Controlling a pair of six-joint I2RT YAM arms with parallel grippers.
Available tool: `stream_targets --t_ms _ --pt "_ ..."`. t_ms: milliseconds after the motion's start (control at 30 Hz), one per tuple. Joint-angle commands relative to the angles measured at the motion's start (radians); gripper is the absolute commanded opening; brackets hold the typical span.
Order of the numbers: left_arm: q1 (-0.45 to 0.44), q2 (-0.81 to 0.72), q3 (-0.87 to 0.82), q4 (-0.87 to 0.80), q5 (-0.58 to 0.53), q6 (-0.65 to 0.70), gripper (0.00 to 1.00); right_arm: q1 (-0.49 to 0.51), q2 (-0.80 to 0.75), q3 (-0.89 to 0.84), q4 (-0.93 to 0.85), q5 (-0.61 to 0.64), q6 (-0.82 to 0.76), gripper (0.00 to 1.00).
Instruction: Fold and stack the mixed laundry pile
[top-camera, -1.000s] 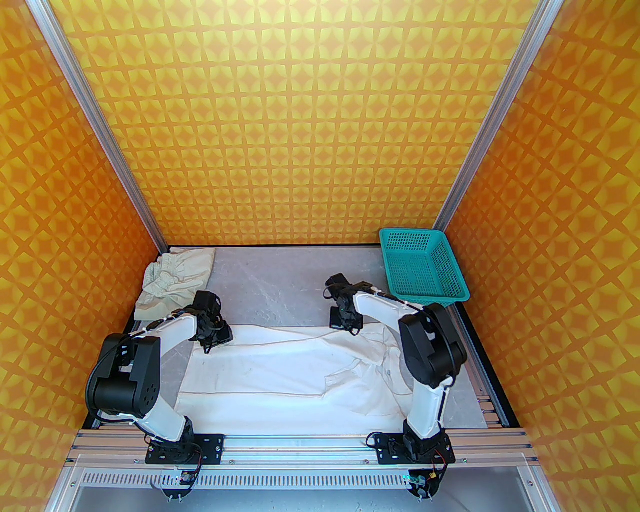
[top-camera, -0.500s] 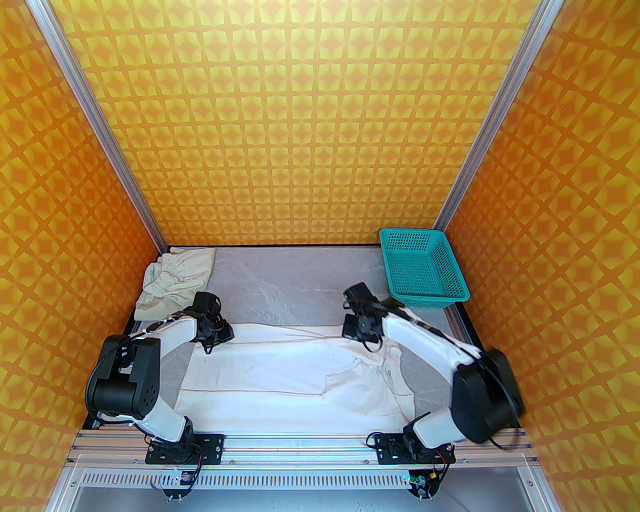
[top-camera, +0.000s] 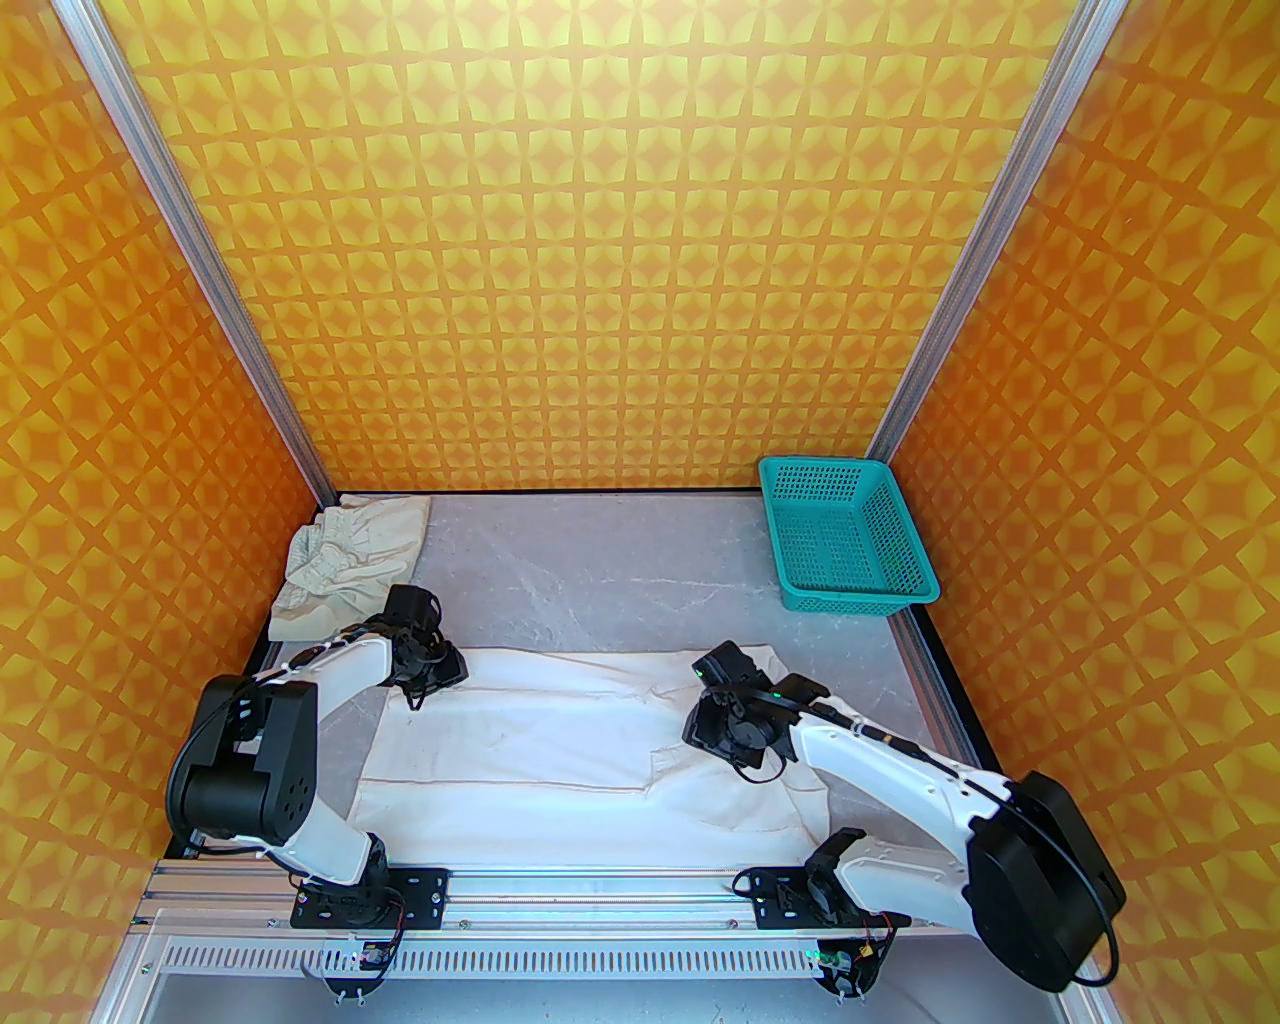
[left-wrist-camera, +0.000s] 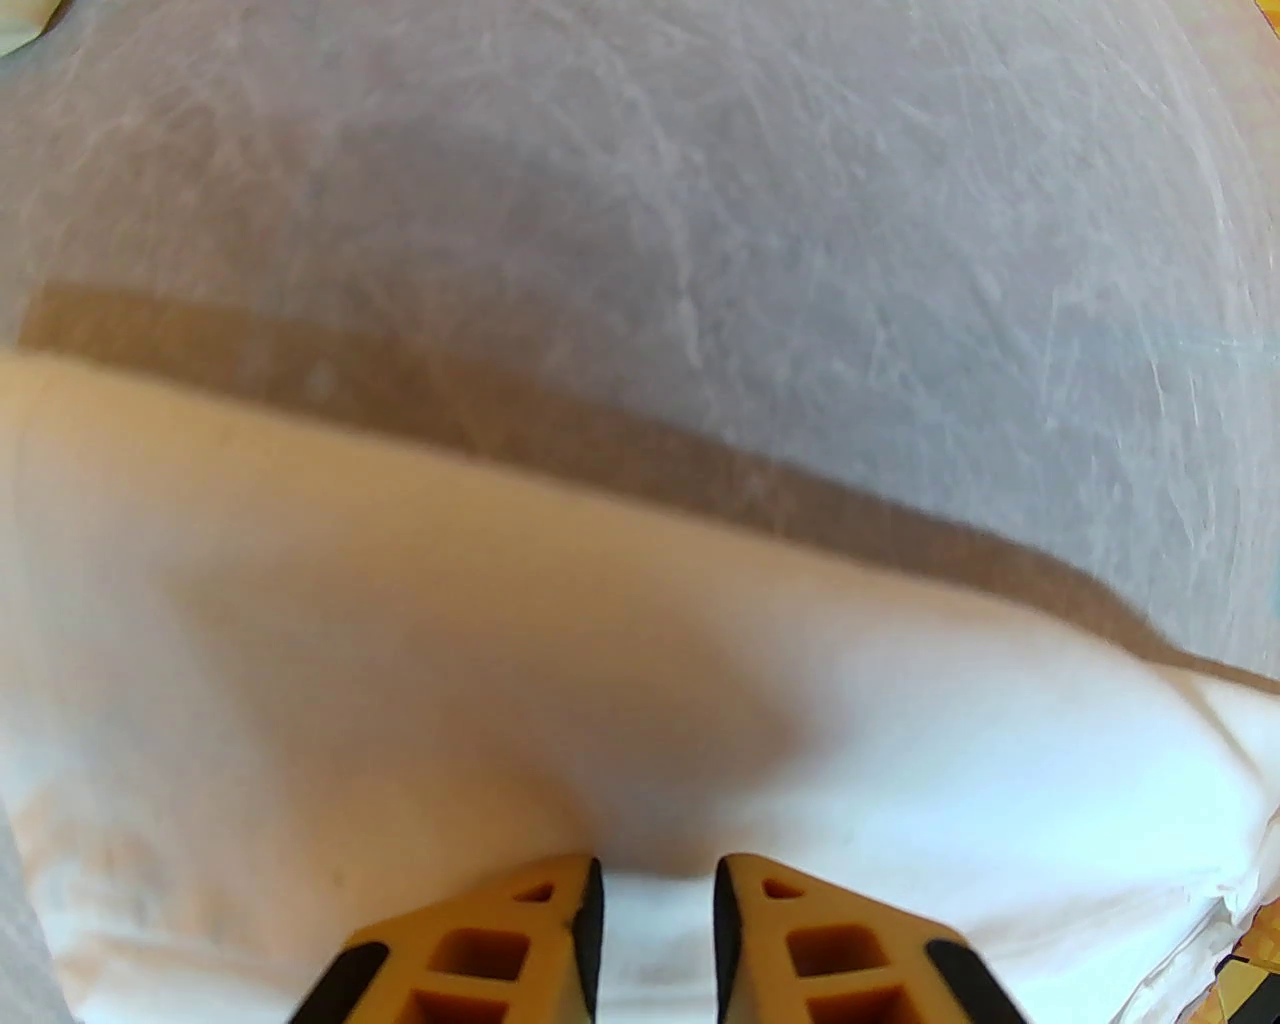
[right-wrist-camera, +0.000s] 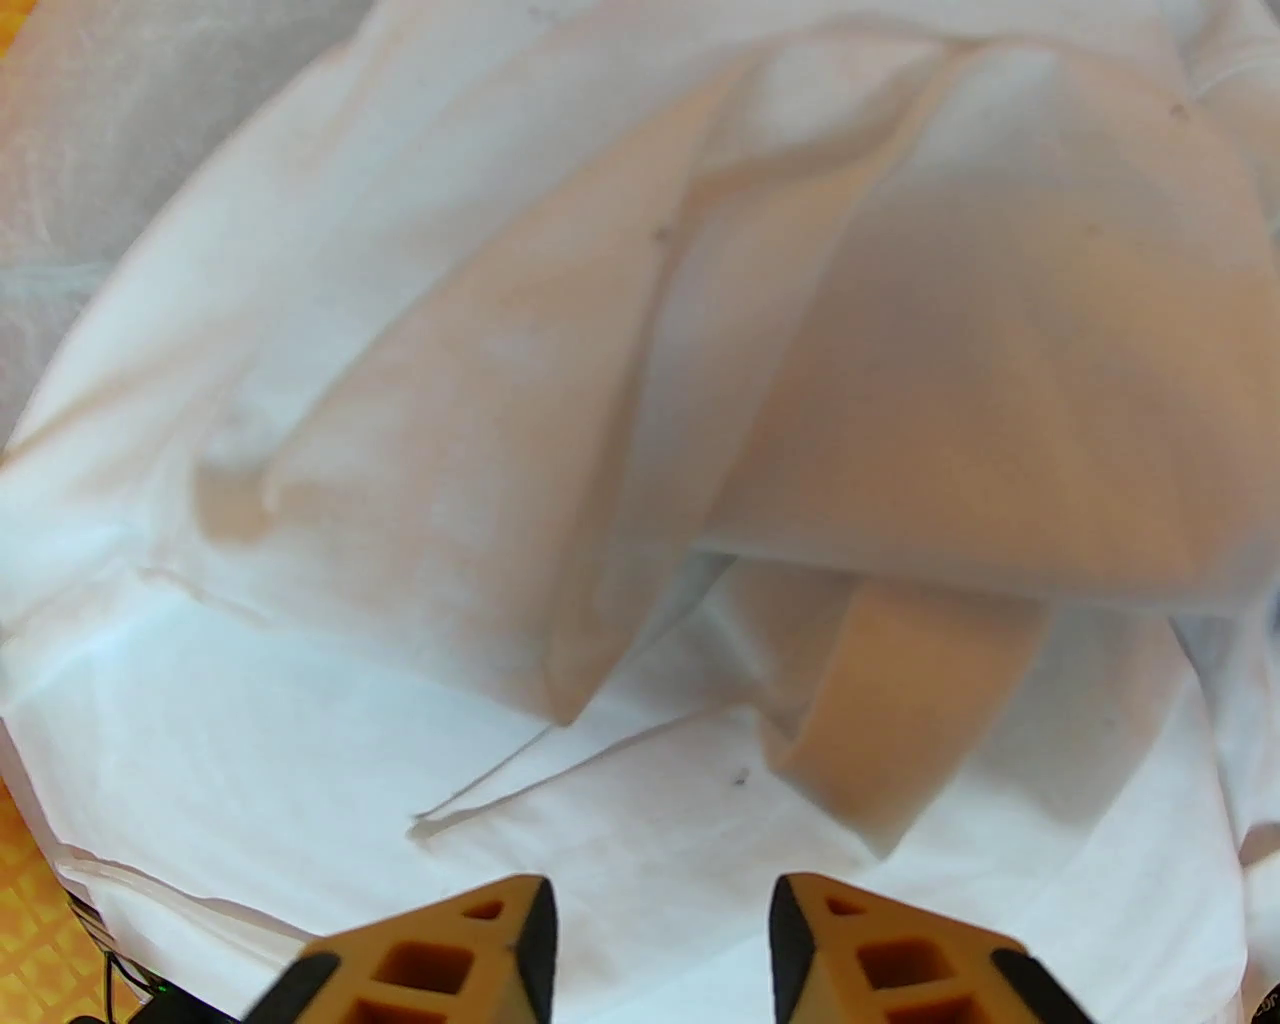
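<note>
left pincer (left-wrist-camera: 655, 905) is slightly open over the far edge of the white shirt (top-camera: 520, 730) spread on the desk (top-camera: 600, 570). right pincer (right-wrist-camera: 660, 930) hangs open over its crumpled sleeve end. shirt folding seems under way; next, the right likely needs a grip there.

white long-sleeved shirt (top-camera: 540, 735): spread flat across the near half of the grey table (top-camera: 600, 580), rumpled at its right end
left gripper (top-camera: 432, 682): at the shirt's far left corner
right gripper (top-camera: 728, 735): over the rumpled right end
beige-cream garment (top-camera: 345, 565): bunched in the far left corner
teal mesh basket (top-camera: 900, 545): far right corner, apart from both garments
</note>
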Motion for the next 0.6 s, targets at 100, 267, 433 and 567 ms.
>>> stream_targets --t_ms 100,267,433,567 --pt "-0.006 -0.136 0.057 -0.138 0.009 0.031 0.31 -0.141 -0.025 0.14 -0.107 0.006 -0.169 0.53" --pt "-0.003 -0.176 0.042 -0.169 0.008 0.044 0.33 -0.261 0.1 0.213 -0.06 -0.067 -0.247 0.59" --pt "-0.003 -0.188 0.017 -0.162 0.008 0.045 0.33 -0.35 0.243 0.254 0.012 -0.103 -0.272 0.58" --pt "0.004 -0.192 0.006 -0.157 0.007 0.049 0.34 -0.372 0.309 0.262 0.037 -0.126 -0.257 0.57"
